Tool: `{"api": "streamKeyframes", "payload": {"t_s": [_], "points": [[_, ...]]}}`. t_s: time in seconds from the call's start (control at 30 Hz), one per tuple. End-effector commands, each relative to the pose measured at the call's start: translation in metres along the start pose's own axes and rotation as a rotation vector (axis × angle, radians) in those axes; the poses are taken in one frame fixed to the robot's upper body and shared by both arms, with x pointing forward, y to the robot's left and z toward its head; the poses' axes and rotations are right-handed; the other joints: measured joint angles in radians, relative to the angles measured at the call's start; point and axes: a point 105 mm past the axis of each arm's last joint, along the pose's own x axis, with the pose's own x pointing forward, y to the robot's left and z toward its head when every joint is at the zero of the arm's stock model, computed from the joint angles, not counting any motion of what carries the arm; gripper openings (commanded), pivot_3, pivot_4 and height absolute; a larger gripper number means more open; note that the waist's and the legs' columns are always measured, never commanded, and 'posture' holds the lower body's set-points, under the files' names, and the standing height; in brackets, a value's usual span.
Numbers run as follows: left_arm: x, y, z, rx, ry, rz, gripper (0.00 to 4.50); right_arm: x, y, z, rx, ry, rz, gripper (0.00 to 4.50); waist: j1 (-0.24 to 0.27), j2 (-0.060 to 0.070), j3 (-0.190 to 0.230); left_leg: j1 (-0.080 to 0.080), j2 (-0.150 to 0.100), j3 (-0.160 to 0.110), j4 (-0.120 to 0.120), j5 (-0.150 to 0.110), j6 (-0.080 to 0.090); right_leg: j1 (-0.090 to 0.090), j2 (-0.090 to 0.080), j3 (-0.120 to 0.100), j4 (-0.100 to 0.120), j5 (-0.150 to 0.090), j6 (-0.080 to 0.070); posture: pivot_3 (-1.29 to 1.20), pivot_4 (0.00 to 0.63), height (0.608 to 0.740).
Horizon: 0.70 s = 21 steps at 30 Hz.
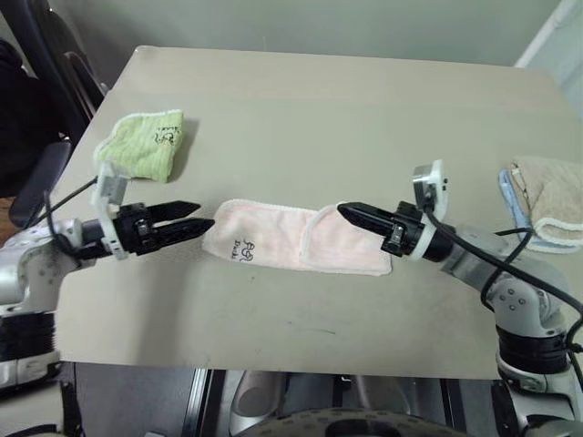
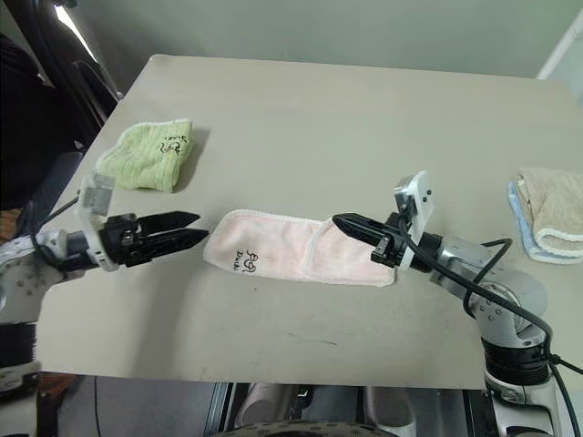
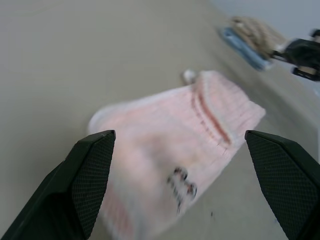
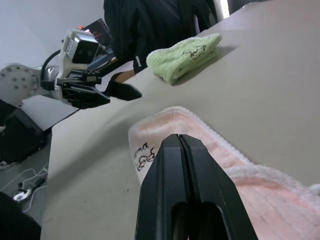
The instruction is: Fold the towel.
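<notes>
Left eye view: towel point(image 1: 296, 237) laid folded on worktop point(image 1: 364, 109) between end effectors. Left end effector point(image 1: 199, 218) fingers spread apart, empty. Right end effector point(image 1: 344, 210) fingers pressed together above towel, nothing gripped.

Towel point(image 3: 175, 150) blurred in left wrist view; dark mark on it unreadable. Right gripper point(image 1: 344, 211) covers part of towel's folded end. Beige/blue towels point(image 1: 547, 205) cut off by frame edge. Table point(image 2: 301, 100) near edge visible near bottom.
</notes>
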Motion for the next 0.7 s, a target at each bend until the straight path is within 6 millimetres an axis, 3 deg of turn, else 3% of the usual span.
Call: {"api": "streamKeyframes", "payload": {"t_s": [0.03,0.2,0.33,0.47,0.7], "points": [[-0.020,-0.001,-0.001,-0.155,0.012,0.086,4.50,0.008,-0.002,0.001,-0.003,-0.006,-0.013,0.03,-0.001,0.000,0.000,0.000,0.000,0.000,0.000,-0.002,-0.003,0.000,0.000,0.000,0.000,0.000,0.000,0.00,0.150,0.733],[-0.026,0.004,-0.012,-0.385,-0.023,0.127,4.50,0.017,-0.010,-0.002,0.035,-0.005,-0.056,0.03,0.001,0.000,0.000,0.001,0.000,-0.001,-0.001,-0.001,-0.007,-0.001,0.000,0.000,0.002,0.001,-0.003,0.00,0.150,0.733],[-0.015,0.006,-0.026,-0.538,-0.033,0.116,4.50,0.020,-0.014,-0.002,0.045,-0.006,-0.079,0.03,0.002,0.000,0.000,0.001,0.000,-0.001,-0.001,0.000,-0.008,-0.001,0.000,0.000,0.003,0.002,-0.004,0.00,0.150,0.733],[0.005,-0.002,-0.044,-0.587,0.010,0.078,4.50,0.018,-0.015,-0.001,0.055,-0.008,-0.093,0.03,0.003,0.000,0.000,0.001,0.000,-0.001,-0.001,0.001,-0.009,-0.001,0.000,0.000,0.004,0.002,-0.005,0.00,0.150,0.733],[0.014,0.015,-0.047,-0.693,-0.070,0.124,4.50,0.013,-0.017,-0.002,0.064,-0.006,-0.121,0.03,0.009,0.000,0.000,0.007,0.000,-0.001,-0.002,0.003,-0.009,0.004,0.001,-0.001,0.005,0.002,-0.005,0.00,0.150,0.733]]}}
